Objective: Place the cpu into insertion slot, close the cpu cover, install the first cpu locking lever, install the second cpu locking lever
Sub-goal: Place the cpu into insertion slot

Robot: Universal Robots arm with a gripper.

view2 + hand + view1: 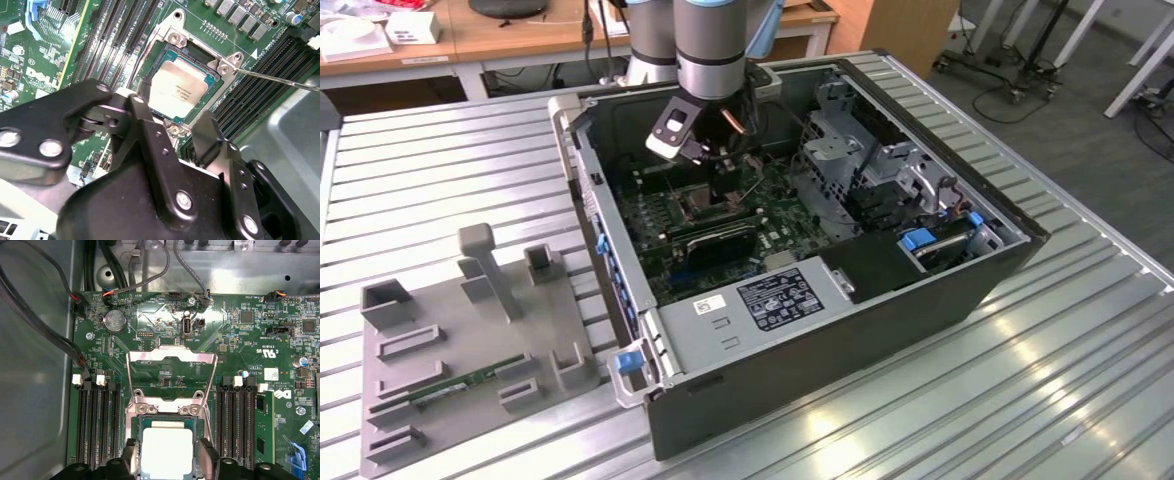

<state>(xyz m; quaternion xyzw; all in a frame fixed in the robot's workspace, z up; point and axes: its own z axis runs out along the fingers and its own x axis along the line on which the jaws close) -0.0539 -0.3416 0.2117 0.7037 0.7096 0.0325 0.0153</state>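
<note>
- The gripper (174, 112) is hanging low over the socket with its jaws apart. One black fingertip (131, 455) is sitting on each side of the chip, and a thin gap is showing on both sides, so they are flanking it rather than pinching it.
- The cpu (167, 442) is lying flat and square inside the insertion slot (165, 54), with its silvery-tan top facing up. Judging by how level it is sitting, placement is looking done. The spread jaws are closing rather than opening.
- Just past the chip, the cpu cover (172, 357) is standing swung open on its hinge, and board is showing through its cut-out centre. Lying back like this, it is leaving the socket clear from above, and it is not yet holding the chip down.
- One locking lever (280, 81) is jutting out from the socket corner as a thin bright rod. It is unlatched, which is letting the cover stay up.
- The green circuit board (150, 320) is spreading around the socket, with dark memory slots running along both sides.
- In the exterior view the arm is reaching down into the open computer case (761, 380), which is lying on its side on the slatted metal table (1014, 400) so the board is facing upward.
- On the exterior view's left, a grey fixture tray (454, 300) is sitting close beside the case.
</note>
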